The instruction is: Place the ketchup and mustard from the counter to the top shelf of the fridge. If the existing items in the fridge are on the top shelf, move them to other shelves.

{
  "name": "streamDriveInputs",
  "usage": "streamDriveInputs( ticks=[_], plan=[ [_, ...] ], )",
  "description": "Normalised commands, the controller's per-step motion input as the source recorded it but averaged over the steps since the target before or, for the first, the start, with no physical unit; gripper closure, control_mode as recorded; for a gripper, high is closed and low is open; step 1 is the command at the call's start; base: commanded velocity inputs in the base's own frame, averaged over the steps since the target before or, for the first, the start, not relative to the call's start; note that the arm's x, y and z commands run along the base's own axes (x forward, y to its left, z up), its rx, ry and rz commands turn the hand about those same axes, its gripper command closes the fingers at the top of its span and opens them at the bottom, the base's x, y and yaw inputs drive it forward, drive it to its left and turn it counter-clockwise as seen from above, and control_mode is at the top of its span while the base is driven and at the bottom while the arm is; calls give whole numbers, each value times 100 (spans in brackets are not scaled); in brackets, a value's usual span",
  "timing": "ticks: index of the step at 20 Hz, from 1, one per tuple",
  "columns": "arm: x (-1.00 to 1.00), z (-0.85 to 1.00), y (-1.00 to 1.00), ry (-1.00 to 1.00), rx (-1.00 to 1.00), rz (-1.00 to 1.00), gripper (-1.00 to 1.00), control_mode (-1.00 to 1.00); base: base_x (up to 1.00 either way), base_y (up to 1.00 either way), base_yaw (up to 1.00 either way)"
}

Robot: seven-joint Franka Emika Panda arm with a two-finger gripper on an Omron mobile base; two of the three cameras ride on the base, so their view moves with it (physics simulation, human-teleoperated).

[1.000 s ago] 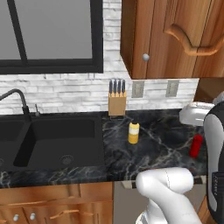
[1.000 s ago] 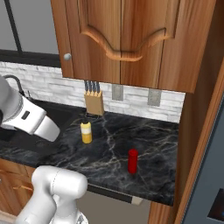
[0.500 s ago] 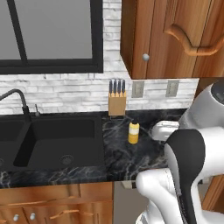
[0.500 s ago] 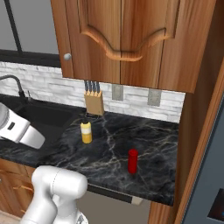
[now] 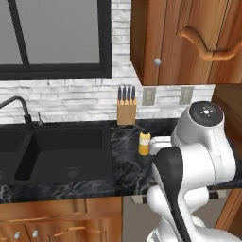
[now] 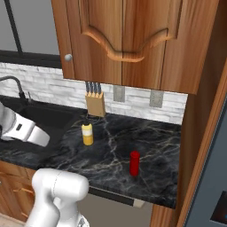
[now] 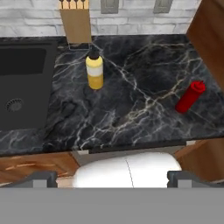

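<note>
Jaws wide, empty | stubby yellow mustard [image 7: 95, 71] | slim red ketchup [image 7: 190, 97] | veined black counter [image 7: 144, 65]

No readable text, brands or numbers anywhere. Mustard [image 7: 95, 70] bottle has a white label band; ketchup [image 7: 190, 97] bottle is plain, unlabelled. Knife block [image 6: 95, 103], wall outlets [image 6: 119, 93] and cabinet doors [image 6: 128, 35] carry no markings either.

1. White arm [image 5: 198, 156] folded close over its base; dark-jointed elbow raised at right of left base view.
2. A white link [image 6: 22, 128] reaches in from the left edge of right base view.
3. Gripper [image 7: 112, 179] jaws spread wide, holding nothing; dark fingertips [image 7: 41, 179] at hand-view bottom corners.
</note>
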Motion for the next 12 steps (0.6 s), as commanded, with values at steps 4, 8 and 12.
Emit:
streamDriveInputs(
  ticks=[4, 8, 12],
  plan=[
    [89, -68, 2, 0, -8, 5, -100, -100, 0, 0, 0],
    [72, -58, -25, 0, -6, 0, -100, -100, 0, 0, 0],
    [54, -60, -23, 0, -2, 0, -100, -100, 0, 0, 0]
  ],
)
